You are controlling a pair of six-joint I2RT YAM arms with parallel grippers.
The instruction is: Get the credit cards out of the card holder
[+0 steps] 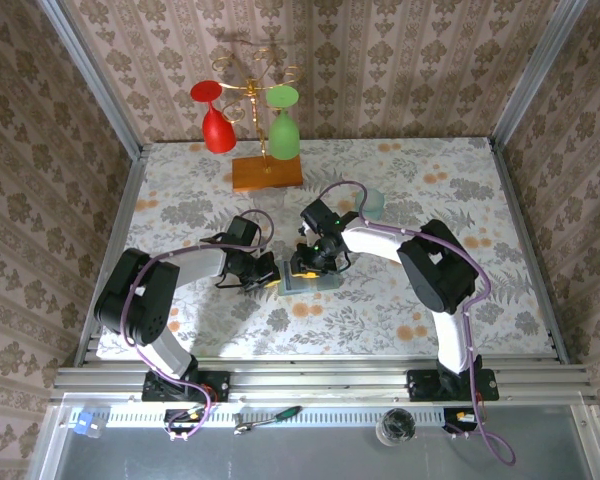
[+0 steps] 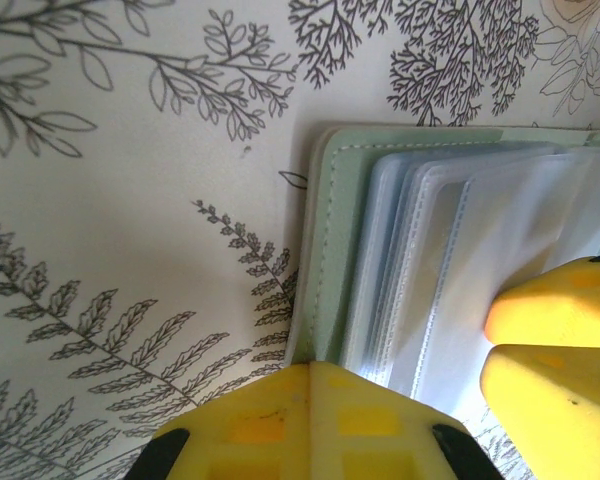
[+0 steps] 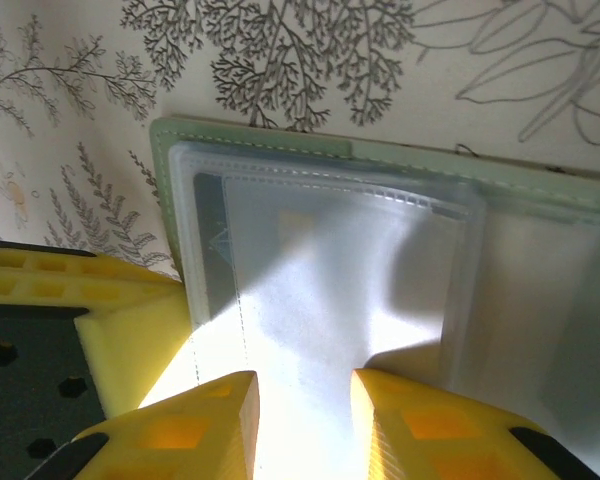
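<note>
At the left end effector point(image 2: 310, 390): jaws closed tight, the two yellow fingers reading as one block. The tip sits at the edge of the card holder point(image 2: 332, 250), touching its pale green stitched rim where the clear sleeves begin. Cannot tell whether it presses down or only rests there.

At the right end effector point(image 3: 300, 405): fingers a narrow gap apart, tips down on the top clear sleeve point(image 3: 330, 290). The gap is washed out by glare, so I cannot tell if any plastic is nipped between them. In the left wrist view its fingers point(image 2: 555, 310) come in from the right, over the sleeve stack.

The card holder lies open and flat on the table point(image 1: 180, 205), about mid-table. The two end effectors meet over it from either side. It has a pale green inner border and several clear sleeves layered and slightly fanned.

One of the credit cards point(image 3: 212, 250) shows dimly through the sleeve in the right wrist view. It is dark along its left edge, sits inside the sleeve and is not drawn out. Colour not readable; number of cards, cannot tell.

Further out, the table cloth is a grey floral print on white. At the far edge an orange-brown wooden slab point(image 1: 267, 172) carries a gold rack with a red glass point(image 1: 213, 118) and a green glass point(image 1: 283, 122), both hung bowl-down. A pale translucent cup or bowl stands just beyond the right arm's wrist.
</note>
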